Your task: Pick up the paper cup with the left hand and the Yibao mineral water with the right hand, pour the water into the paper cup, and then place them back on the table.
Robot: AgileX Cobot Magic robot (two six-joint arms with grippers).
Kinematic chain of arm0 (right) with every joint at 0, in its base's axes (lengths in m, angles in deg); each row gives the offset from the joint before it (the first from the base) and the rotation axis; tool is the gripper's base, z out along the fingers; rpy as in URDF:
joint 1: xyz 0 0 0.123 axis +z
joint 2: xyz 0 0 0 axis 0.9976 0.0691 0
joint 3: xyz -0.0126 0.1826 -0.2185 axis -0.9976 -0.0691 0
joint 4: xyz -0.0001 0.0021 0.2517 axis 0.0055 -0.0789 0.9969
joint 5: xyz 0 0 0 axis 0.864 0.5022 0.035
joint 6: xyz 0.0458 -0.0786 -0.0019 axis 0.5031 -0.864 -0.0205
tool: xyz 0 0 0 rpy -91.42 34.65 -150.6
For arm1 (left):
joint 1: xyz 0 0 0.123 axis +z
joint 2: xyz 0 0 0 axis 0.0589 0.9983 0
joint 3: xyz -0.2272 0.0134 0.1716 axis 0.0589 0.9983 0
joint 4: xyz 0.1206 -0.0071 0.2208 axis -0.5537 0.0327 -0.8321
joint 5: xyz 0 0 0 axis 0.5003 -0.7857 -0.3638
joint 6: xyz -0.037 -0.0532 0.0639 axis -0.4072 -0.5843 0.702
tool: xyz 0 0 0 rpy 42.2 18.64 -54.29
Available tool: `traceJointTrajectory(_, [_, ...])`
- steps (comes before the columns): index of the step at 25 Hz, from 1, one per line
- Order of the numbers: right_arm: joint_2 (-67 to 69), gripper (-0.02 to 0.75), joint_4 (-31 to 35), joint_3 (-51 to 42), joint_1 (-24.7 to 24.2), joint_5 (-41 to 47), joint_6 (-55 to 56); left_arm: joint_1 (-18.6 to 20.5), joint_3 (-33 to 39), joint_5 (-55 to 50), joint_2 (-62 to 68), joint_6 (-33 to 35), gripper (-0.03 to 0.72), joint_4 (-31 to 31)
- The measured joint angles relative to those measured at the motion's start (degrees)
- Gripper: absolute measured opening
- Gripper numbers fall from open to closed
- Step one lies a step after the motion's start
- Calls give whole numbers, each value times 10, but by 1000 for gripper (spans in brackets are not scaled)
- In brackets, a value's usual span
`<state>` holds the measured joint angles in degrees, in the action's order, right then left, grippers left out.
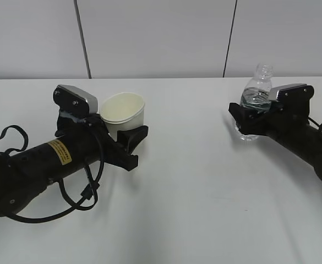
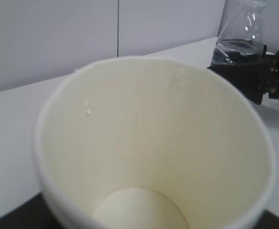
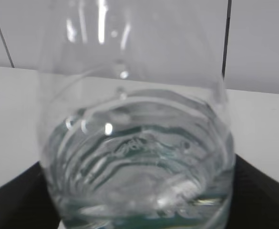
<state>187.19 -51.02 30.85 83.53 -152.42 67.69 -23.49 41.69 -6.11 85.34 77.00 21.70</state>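
Item 1: left pincer (image 1: 129, 144), on the black arm with the yellow sticker (image 1: 60, 152), closed around the paper cup (image 1: 124, 114). The cup sits between its fingers, tilted, mouth turned up and toward the camera. The exterior view does not settle whether the cup's base touches the desk (image 1: 194, 198).

Item 2: paper cup (image 2: 153, 143), left wrist view. This view looks into it: cream inner wall, round bottom visible, a few small droplets on the wall near the rim. No pooled water can be made out. The black pincer shows only as dark slivers at the lower corners.

Item 3: right pincer (image 1: 249, 122), closing on the Yibao mineral water (image 1: 256, 96) about its lower body. The bottle stands roughly upright, its capless neck above the fingers, its base showing just below them. The exterior view alone shows both pincers well apart, the right one off to the far side of the left.

Item 4: Yibao mineral water (image 3: 139, 157), right wrist view. Fills the frame; water lies in the lower part, clear shoulder above. Black fingers (image 3: 261, 195) flank it at the bottom corners.

Item 5: left wrist view, background. The bottle (image 2: 239, 33) and right pincer (image 2: 253, 76) appear beyond the cup's rim, to the upper right.
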Motion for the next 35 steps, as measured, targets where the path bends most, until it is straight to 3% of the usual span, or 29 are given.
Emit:
traceJointTrajectory(12, [0, 503, 2, 0, 0, -1, 0, 0, 0, 0, 0, 0, 403, 0])
traceJointTrajectory(35, [1, 469, 3, 0, 0, -3, -18, 0, 0, 0, 0, 0, 402, 0])
